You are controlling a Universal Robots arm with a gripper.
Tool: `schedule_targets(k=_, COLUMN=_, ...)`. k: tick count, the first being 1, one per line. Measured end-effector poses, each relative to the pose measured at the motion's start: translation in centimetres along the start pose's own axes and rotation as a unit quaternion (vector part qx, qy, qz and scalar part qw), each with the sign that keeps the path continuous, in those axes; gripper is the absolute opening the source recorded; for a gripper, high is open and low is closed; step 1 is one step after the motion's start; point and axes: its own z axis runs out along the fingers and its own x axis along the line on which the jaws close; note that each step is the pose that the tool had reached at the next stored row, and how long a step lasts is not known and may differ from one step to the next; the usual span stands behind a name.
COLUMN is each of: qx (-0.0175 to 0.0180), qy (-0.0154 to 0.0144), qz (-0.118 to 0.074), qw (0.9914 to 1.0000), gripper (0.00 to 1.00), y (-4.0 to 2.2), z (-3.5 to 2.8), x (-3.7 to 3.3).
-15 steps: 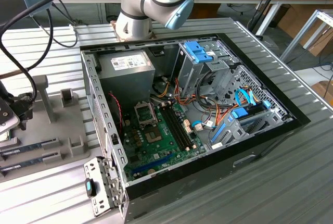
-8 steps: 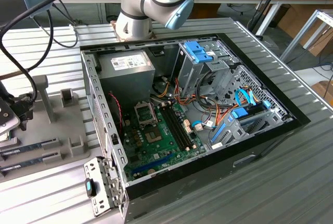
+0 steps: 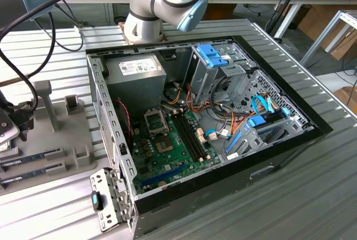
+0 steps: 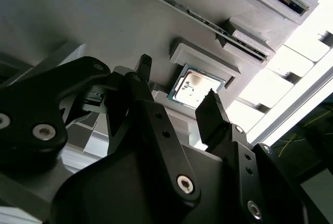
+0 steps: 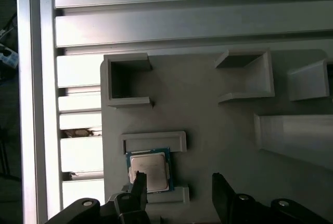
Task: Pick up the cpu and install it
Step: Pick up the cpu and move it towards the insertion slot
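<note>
The cpu (image 5: 151, 168) is a small silver-topped square with a thin green rim. It lies flat between two raised ledges of the grey holder plate (image 5: 208, 109). In the second wrist view the cpu (image 4: 196, 85) shows between my two black fingertips. My gripper (image 5: 179, 178) is open and hovers just over the holder. One fingertip (image 5: 139, 179) overlaps the chip's edge and the other stands off to its side. Nothing is held. In the exterior view the open computer case (image 3: 279, 150) shows its green motherboard (image 3: 173, 153).
Long dark memory sticks (image 3: 33, 156) lie in slots of the grey holder plate at the exterior view's left. Inside the case are a grey power-supply box (image 3: 136, 75), a drive cage with blue clips (image 3: 215, 56) and loose cables (image 3: 223, 123). The arm's base (image 3: 148, 19) stands behind the case.
</note>
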Motion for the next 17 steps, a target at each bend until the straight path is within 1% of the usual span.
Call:
schedule_targets(k=5, qx=0.0000, qy=0.0000, qz=0.000, qw=1.00000, gripper=0.62, y=-0.04, z=0.24, x=0.51)
schedule_targets(k=17, qx=0.0000, qy=0.0001, qz=0.000, qw=1.00000, gripper=0.62, y=-0.08, z=0.72, x=0.78)
